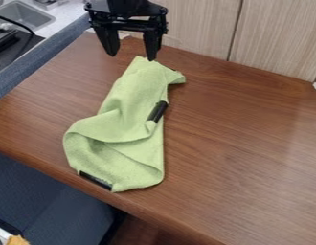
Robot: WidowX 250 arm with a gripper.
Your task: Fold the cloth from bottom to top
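Observation:
The black gripper (131, 53) hangs at the upper left of the camera view, just above the far tip of the cloth. Its two fingers stand apart with nothing between them. A light green cloth (131, 124) lies crumpled lengthwise on the brown table, narrow at its far end and broader toward the near edge. Loose folds cross its lower half. One black tag lies at its right side and another at its bottom left corner, close to the table's edge.
The wooden table (243, 143) extends right of the cloth. Light wood panels (199, 28) rise behind it. A sink (25, 16) shows at the upper left, and a blue-grey seat (45, 201) stands below the near edge.

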